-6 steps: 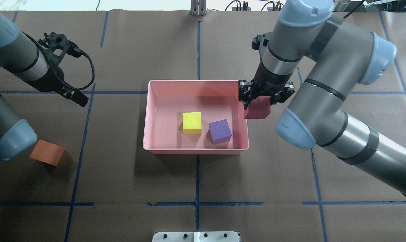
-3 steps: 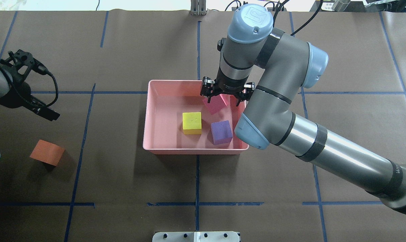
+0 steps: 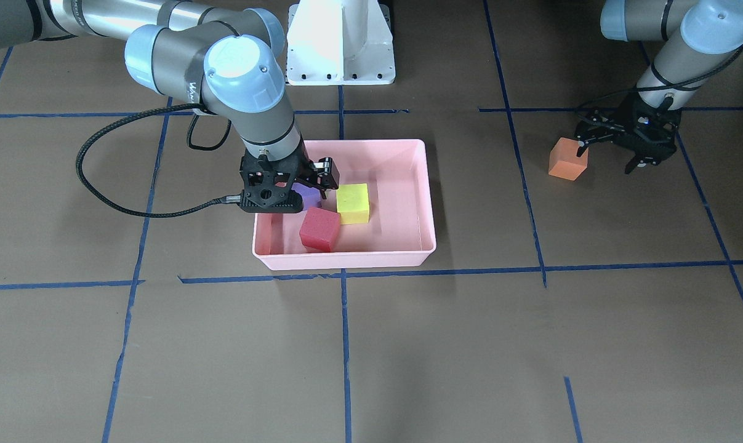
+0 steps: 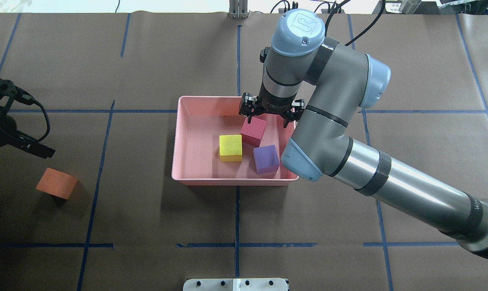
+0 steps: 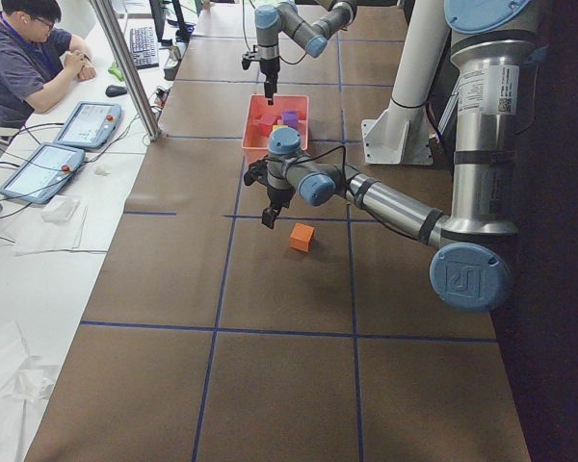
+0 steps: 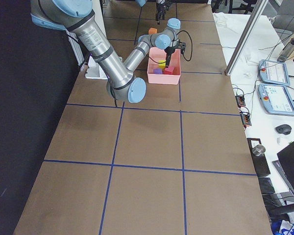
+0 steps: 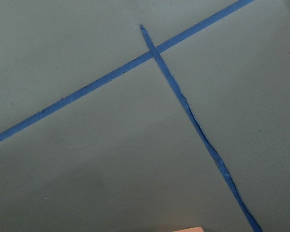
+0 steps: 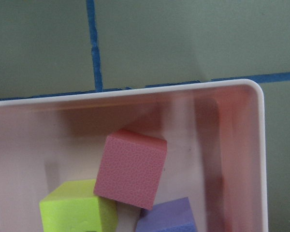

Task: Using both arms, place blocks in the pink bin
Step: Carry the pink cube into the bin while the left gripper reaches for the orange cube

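Pale-pink shallow rectangular plastic bin point(image 4: 175, 139) sat at the middle of the brown-papered bench point(image 4: 146, 218), which was gridded with blue tape lines point(image 4: 237, 218). We logged three small foam cubes on its floor. The yellow-green cube point(image 4: 230, 148) lay near the middle. The purple cube point(image 4: 266, 159) was just beside it, toward the robot's right. The red-pink cube point(image 4: 253, 131) lay on the side of both away from the robot, turned askew, with one corner close against the yellow-green one. Whether those two touched, we could not tell.

Right arm's fingers point(image 4: 248, 117) hung over the red-pink cube, spread wide and gripping nothing. From the front-facing view that cube lay clear of them on the bin floor. The right wrist camera looked down into a bin corner, all three cubes in frame.

We found the fourth, the orange foam cube point(image 4: 57, 183), alone on the paper, well apart from the bin on the robot's left. Left arm's fingers point(image 3: 639, 159) were likewise spread wide and empty, above the bench near that cube, not around it. The left wrist view gave only paper, crossed tape and a sliver of orange at its bottom edge.
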Available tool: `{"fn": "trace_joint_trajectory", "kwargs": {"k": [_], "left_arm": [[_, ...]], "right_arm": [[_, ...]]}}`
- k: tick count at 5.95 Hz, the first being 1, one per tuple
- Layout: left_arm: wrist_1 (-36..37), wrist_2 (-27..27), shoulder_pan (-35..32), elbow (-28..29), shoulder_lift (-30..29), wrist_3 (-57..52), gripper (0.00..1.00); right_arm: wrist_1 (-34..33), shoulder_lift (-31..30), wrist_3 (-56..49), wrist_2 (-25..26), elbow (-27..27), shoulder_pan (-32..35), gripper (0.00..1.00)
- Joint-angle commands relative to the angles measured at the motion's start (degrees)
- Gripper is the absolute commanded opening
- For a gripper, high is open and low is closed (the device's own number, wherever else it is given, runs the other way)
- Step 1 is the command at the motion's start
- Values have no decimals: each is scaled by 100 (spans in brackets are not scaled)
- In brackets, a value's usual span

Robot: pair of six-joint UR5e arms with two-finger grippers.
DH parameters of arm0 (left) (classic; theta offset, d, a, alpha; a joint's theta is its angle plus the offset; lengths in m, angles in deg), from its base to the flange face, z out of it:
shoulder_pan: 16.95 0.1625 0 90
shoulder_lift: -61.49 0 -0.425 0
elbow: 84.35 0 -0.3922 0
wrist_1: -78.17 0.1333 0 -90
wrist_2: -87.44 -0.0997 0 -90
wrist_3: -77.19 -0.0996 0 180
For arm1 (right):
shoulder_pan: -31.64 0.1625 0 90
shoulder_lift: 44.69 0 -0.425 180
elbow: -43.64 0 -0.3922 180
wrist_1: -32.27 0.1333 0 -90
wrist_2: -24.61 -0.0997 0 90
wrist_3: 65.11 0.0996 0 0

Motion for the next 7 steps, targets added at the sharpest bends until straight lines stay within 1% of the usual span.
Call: {"fn": "trace_joint_trajectory", "kwargs": {"k": [1, 2, 3, 4, 7], "left_arm": [[-727, -44, 319, 28, 462, 615, 100], [-817, -418, 827, 28, 481, 1158, 100], [-983, -683, 1180, 54, 482, 1486, 100], [-984, -712, 1296, 106, 482, 1489, 100], [-984, -712, 1482, 545, 359, 1480, 100]], "right_arm": [[1, -388, -29, -3, -477, 3, 100], [1, -460, -29, -3, -532, 3, 100], [1, -461, -29, -3, -567, 3, 100], [1, -495, -29, -3, -594, 3, 100], [1, -531, -29, 6, -603, 3, 100]]}}
